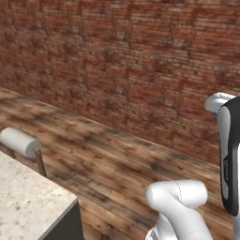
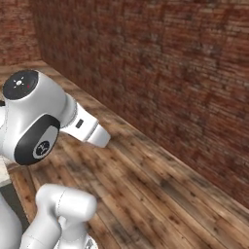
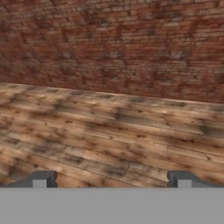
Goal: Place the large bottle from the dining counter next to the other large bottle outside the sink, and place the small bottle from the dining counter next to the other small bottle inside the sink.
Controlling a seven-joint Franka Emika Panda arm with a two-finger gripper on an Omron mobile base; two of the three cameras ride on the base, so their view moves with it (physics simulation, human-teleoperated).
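Observation:
A corner of the dining counter (image 1: 28,201), a beige speckled slab on a dark grey base, shows at the lower left of the left base view, and nothing stands on that part. My gripper (image 3: 111,179) is open; its two dark fingertips (image 3: 41,178) stand wide apart with nothing between them, pointing over bare wooden floor toward a brick wall. The large bottle, the small bottle, the other bottles and the sink are out of view.
A wooden stool with a white cushion (image 1: 18,142) stands beside the counter. A red brick wall (image 1: 140,56) runs across the back above a wooden plank floor (image 1: 117,159). My white arm (image 2: 39,121) rises in the foreground.

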